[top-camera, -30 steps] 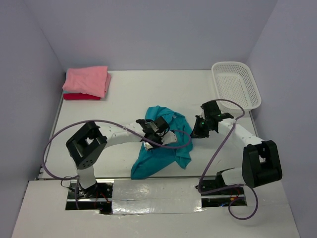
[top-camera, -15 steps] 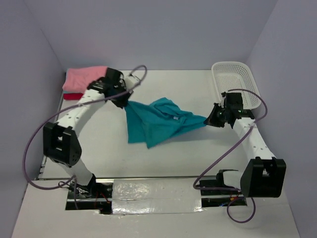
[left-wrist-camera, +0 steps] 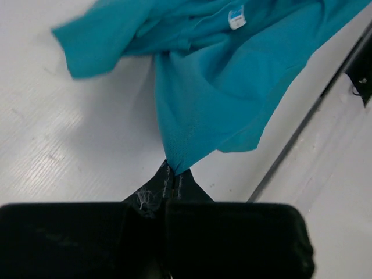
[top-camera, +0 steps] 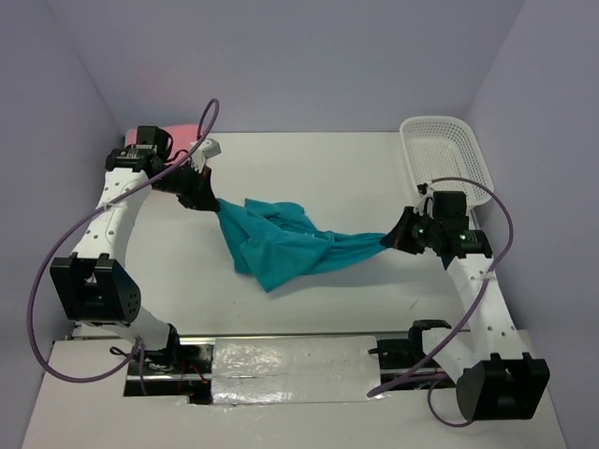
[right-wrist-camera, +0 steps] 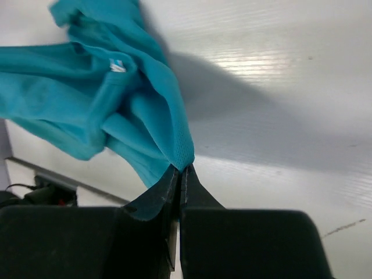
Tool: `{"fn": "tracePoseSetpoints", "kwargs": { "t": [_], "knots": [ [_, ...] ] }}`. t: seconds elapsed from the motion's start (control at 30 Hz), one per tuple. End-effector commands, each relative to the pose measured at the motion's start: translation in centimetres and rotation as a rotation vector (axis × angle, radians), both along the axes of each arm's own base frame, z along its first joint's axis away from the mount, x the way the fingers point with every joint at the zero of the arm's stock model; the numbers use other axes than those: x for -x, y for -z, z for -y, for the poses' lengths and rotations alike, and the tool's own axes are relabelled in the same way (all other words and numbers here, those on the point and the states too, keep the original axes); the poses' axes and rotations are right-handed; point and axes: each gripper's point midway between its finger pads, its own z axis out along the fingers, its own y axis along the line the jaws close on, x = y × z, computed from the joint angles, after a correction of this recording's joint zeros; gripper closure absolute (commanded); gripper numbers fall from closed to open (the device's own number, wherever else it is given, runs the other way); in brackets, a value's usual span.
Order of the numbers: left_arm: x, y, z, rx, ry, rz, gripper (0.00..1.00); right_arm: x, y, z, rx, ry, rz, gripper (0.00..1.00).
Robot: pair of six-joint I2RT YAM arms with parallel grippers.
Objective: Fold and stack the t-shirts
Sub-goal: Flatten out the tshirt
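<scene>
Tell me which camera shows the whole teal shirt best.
Top external: the teal shirt shows whole, strung between left fingers and right fingers. Each wrist view shows only a pinched corner and nearby folds.

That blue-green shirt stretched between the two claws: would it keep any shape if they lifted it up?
Probably not: the teal shirt sags and bunches between the left gripper and right gripper, so it looks floppy. It seems light, since thin pinches of its edge hold it. It might slip from such small bites.
</scene>
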Motion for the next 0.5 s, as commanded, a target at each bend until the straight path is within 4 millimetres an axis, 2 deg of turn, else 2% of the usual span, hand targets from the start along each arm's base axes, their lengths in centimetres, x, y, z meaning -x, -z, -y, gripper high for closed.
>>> {"fn": "tracePoseSetpoints", "kwargs": {
  "t": [0.0,0.03,0.07,0.1,0.13,0.17,0.2,0.23,0.3,0.33,0.37,0.4,0.43,0.47],
  "knots": [
    [1.0,-6.3,2.3,0.12,0.121,0.21,0.93,0.4,-5.3,-2.6,-0.087,-0.086,0.127,1.0],
    [-0.2,-6.5,2.0,0.113,0.082,0.236,0.87,0.1,-5.7,-3.1,-0.097,-0.094,0.132,1.0],
    [-1.5,-6.1,1.6,0.094,0.031,0.248,0.58,-0.1,-5.9,-3.6,-0.101,-0.102,0.132,1.0],
    [-3.3,-4.7,0.3,0.015,-0.066,0.237,0.45,-0.2,-5.3,-5.2,-0.094,-0.147,0.109,1.0],
    [-6.0,-3.0,-0.5,-0.045,-0.118,0.245,0.35,-0.9,-5.0,-6.0,-0.088,-0.154,0.119,1.0],
    [-7.7,-2.4,-1.3,-0.11,-0.174,0.252,0.28,-1.2,-4.2,-6.6,-0.073,-0.169,0.103,1.0],
    [-9.5,0.3,-2.6,-0.227,-0.248,0.204,0.27,-1.5,-2.2,-7.6,-0.075,-0.187,0.03,1.0],
    [-10.6,-0.2,-2.9,-0.251,-0.268,0.218,0.24,-1.6,-1.2,-7.8,-0.089,-0.187,-0.016,1.0],
    [-11.2,-0.8,-3.1,-0.261,-0.294,0.246,0.23,-2.4,1.9,-7.4,-0.077,-0.158,-0.094,1.0],
    [-11.6,-1.8,-3.0,-0.252,-0.295,0.295,0.22,-2.8,3.0,-6.4,-0.05,-0.132,-0.112,1.0],
    [-11.3,-1.7,-2.8,-0.263,-0.274,0.313,0.22,-3.4,5.2,-4.9,-0.001,-0.078,-0.165,1.0],
    [-10.9,-1.7,-2.8,-0.274,-0.264,0.328,0.22,-3.8,6.2,-3.3,0.025,-0.032,-0.196,1.0],
    [-10.3,-2.1,-3.1,-0.294,-0.267,0.345,0.22,-4.8,7.1,-0.1,0.035,0.071,-0.224,0.84],
    [-9.3,-0.6,-3.3,-0.317,-0.248,0.303,0.23,-5.1,8.5,1.9,0.054,0.114,-0.269,0.61]
  ]
}}
